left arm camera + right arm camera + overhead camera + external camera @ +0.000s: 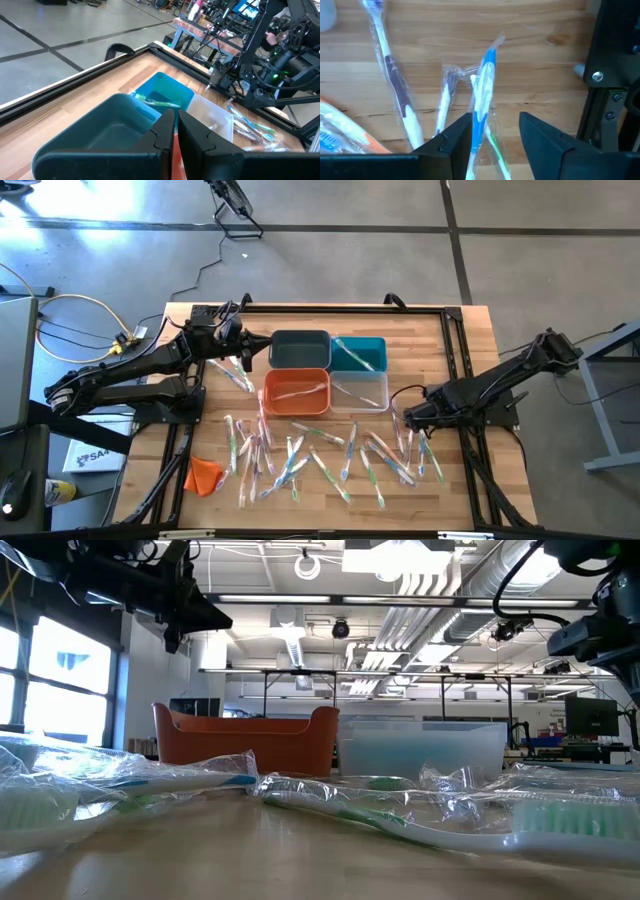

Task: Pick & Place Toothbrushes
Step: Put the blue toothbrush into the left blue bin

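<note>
We found the right gripper (408, 420) low over the right end of the scatter of wrapped toothbrushes (320, 455) on the wooden table (460, 340), just beside the clear bin (362, 392). Its fingers (545, 145) stood apart with nothing between them. In the right wrist view, a blue-handled toothbrush (482, 95) in its clear wrapper lay just ahead of the open jaws, nearer one finger than the other. Its long axis ran almost straight away from the gripper rather than across the gap. We judged that the coming pick turned on this: the jaws would have to straddle the thin handle from either side, and a small sideways correction looked needed to centre it. Two more wrapped brushes, one with a dark-banded white handle (395, 85), lay close beside it, so a neighbour could be caught along with it.

The left gripper (243, 358) hung above the left edge of the dark grey bin (300, 348), its fingers (200, 140) together on nothing we could see. It stood well apart from the scatter, so the right arm was plainly the nearer one. The teal bin (360, 352) and orange bin (296, 392) each held at least one brush.

We could read no brand on the wrappers. Off the table's left edge, a white label (88, 456) showed large dark letters, partly readable.
</note>
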Available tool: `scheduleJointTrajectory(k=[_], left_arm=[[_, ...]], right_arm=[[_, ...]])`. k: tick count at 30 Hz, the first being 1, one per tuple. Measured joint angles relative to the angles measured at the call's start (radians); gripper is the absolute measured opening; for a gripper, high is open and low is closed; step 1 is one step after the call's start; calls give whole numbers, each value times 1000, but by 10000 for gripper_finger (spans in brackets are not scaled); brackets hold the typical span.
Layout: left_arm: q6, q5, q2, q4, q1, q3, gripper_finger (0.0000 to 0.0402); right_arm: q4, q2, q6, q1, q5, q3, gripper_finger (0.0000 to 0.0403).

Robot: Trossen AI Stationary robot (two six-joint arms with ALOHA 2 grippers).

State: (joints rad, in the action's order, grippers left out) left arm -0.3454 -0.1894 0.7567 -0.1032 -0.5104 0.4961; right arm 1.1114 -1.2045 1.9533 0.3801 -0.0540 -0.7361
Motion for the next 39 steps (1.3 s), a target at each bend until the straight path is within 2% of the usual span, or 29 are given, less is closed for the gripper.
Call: scheduleJointTrajectory(k=[27, 39], left_arm=[[0, 0, 0, 1, 0, 0, 19], [25, 0, 0, 1, 0, 0, 19]], right_arm=[[-59, -2, 32, 0, 75, 0, 144], [-87, -112, 63, 0, 53, -1, 144]])
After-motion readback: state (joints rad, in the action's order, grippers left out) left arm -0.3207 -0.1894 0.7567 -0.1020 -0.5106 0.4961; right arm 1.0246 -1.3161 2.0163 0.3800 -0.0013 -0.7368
